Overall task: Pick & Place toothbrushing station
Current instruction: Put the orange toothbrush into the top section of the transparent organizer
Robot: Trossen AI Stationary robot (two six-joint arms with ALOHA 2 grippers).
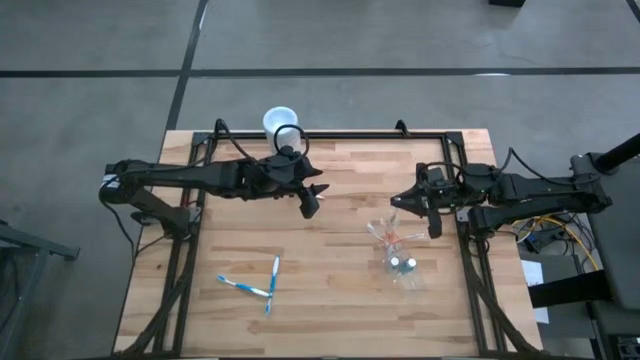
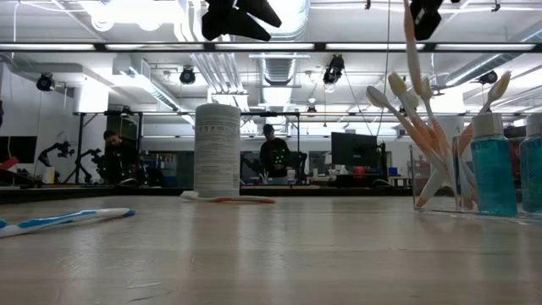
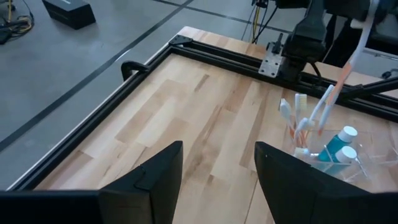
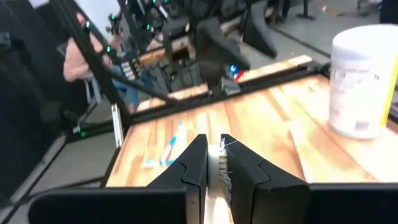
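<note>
Currently the right gripper (image 4: 214,163), clamped on an orange-and-white toothbrush (image 3: 348,53), hovers above the clear cup (image 1: 400,255) near the table's right edge, ready to lower it in; the left gripper (image 3: 217,171) waits open.

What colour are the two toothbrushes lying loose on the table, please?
Blue and white toothbrushes, clearest in the high view.
</note>
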